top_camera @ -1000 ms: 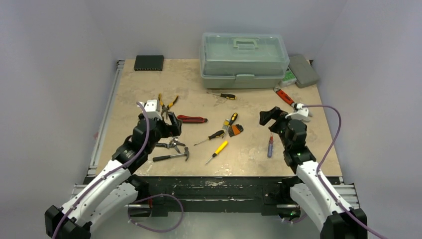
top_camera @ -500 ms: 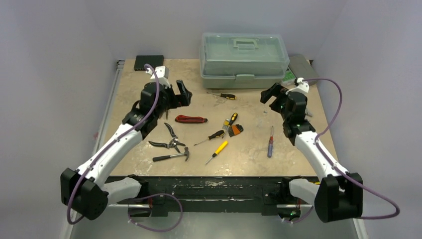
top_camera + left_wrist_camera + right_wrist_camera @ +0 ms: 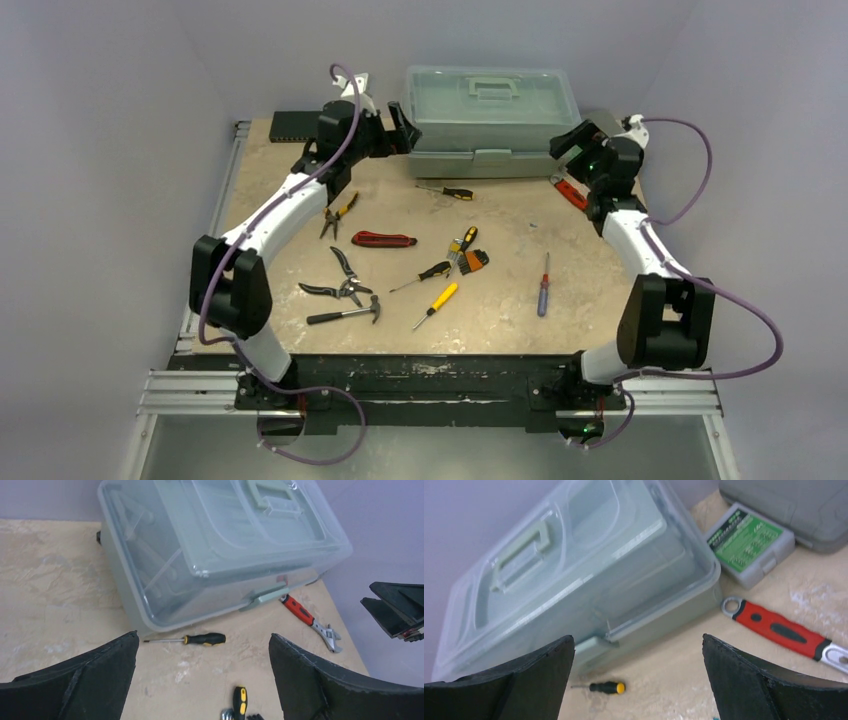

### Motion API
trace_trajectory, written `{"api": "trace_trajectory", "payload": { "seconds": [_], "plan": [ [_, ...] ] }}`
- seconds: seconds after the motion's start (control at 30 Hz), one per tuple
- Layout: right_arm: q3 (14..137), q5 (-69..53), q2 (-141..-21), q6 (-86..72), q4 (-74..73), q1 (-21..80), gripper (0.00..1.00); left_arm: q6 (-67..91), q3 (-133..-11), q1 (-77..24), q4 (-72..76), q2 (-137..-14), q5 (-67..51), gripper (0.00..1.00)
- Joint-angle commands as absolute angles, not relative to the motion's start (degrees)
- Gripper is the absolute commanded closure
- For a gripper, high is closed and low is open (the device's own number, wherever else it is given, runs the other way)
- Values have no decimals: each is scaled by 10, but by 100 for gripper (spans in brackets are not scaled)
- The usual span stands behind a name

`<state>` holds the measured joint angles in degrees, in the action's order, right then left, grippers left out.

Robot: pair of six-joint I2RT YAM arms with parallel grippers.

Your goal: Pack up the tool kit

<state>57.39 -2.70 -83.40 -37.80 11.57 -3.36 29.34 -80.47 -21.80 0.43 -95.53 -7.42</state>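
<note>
The sage-green toolbox (image 3: 490,120) stands shut at the back of the table, its front latch (image 3: 263,596) down. My left gripper (image 3: 403,128) hangs open at its left front corner and holds nothing. At the right front corner my right gripper (image 3: 567,145) is open too, nothing in it. A small black-and-yellow screwdriver (image 3: 200,639) lies just before the box, and a red-handled wrench (image 3: 784,632) lies to its right. The red knife (image 3: 384,239), pliers (image 3: 337,212), a hammer (image 3: 345,314) and several screwdrivers are scattered mid-table.
A flat black box (image 3: 299,125) sits at the back left corner. Right of the toolbox lie a small green-labelled case (image 3: 749,542) and a flat grey case (image 3: 794,505). The walls stand close behind the toolbox.
Both arms have stretched from mid-table to the back, the left to the toolbox's left front corner, the right to its right front corner. Both grippers stayed open; no tool moved.
</note>
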Motion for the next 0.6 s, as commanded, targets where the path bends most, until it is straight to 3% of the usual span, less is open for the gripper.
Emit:
{"api": "trace_trajectory", "payload": {
  "seconds": [0.0, 0.23, 0.57],
  "plan": [
    [649, -39, -858, -381, 147, -53, 1, 286, -887, -213, 66, -1012, -112, 2],
    [744, -69, -951, -373, 158, -95, 1, 286, -1023, -207, 50, -1124, -115, 2],
    [873, -111, -1095, -368, 151, -99, 1, 306, -1126, -200, 28, -1233, -109, 2]
  ]
}}
